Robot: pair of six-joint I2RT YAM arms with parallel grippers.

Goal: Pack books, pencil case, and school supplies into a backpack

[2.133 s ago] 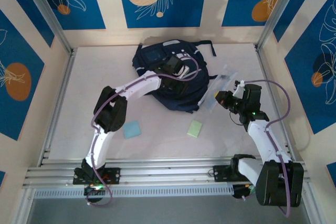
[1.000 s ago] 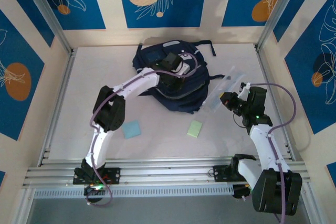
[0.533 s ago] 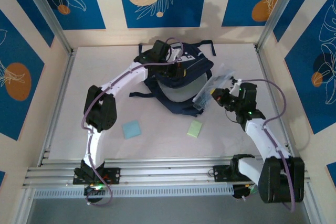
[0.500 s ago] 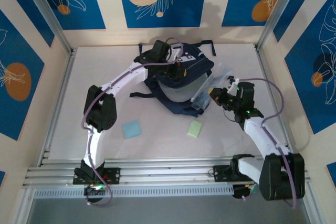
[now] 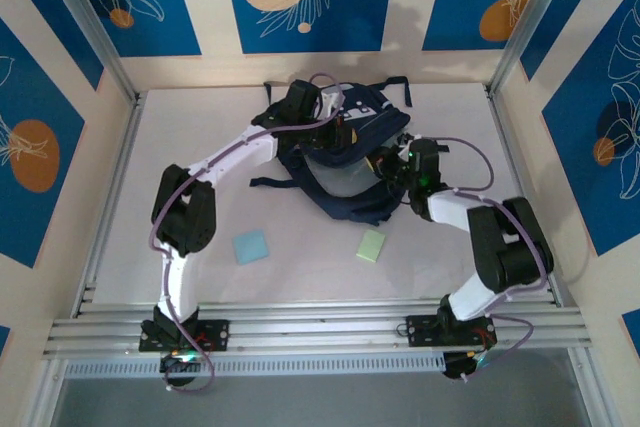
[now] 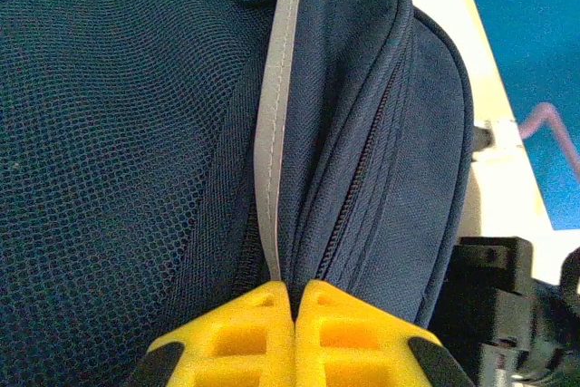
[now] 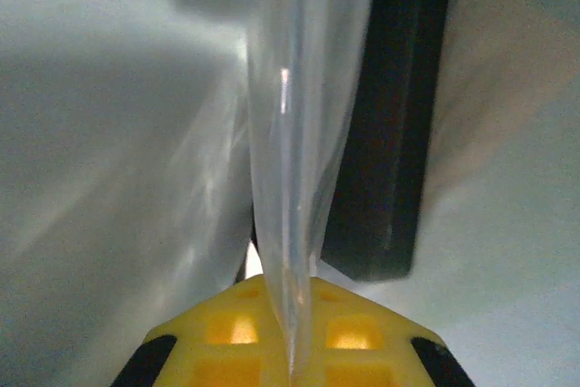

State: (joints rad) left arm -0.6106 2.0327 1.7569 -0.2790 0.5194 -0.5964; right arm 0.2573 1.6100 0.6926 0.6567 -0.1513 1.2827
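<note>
The light blue pad (image 5: 250, 246) is lying on the table (image 5: 200, 147) at left, apart from the backpack (image 5: 352, 209). The left gripper (image 6: 294, 295) is clamping the backpack's pale stripe (image 6: 272, 133). The pale green pad (image 5: 371, 244) is sitting near the bag's front edge. The right gripper (image 7: 292, 337) is pinching the clear plastic piece (image 7: 294, 115) inside the opening, a rigid black bar crowding its right side.

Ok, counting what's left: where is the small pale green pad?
In the top view the pale green pad lies on the table right of centre, below the navy fabric backpack, right of the light blue square pad.
</note>
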